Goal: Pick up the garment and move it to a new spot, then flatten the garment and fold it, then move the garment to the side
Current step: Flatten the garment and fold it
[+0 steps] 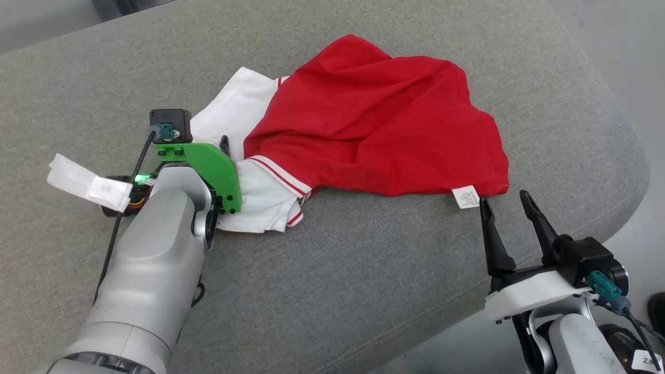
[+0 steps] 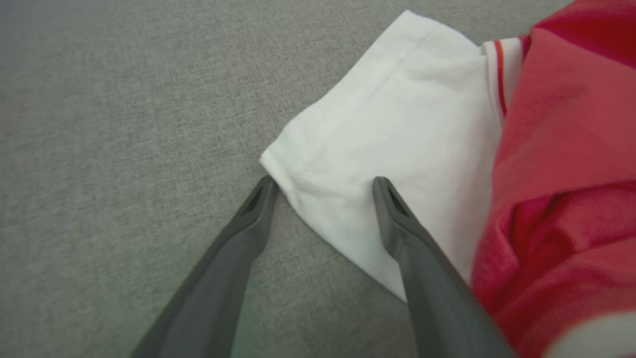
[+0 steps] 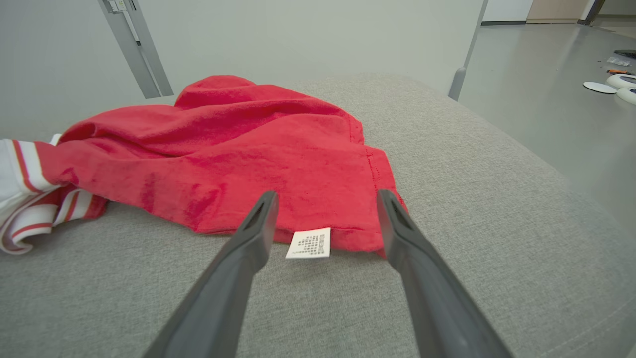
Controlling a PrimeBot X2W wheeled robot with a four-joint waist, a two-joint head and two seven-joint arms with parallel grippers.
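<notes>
While my left gripper (image 2: 324,184) and right gripper (image 3: 328,196) gape empty at the garment (image 1: 374,119), I judge the pickup not yet begun. Next, both must close on cloth.

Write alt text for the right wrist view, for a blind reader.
A crumpled red shirt lies on a grey cushion, a white tag at its near hem. The right gripper's two dark fingers stand open, pointing at that hem either side of the tag. White, red-striped trim shows at far left.

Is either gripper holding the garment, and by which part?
Nothing is held. Jaws open: left gripper at the white sleeve of the garment, right gripper near its red hem.
</notes>
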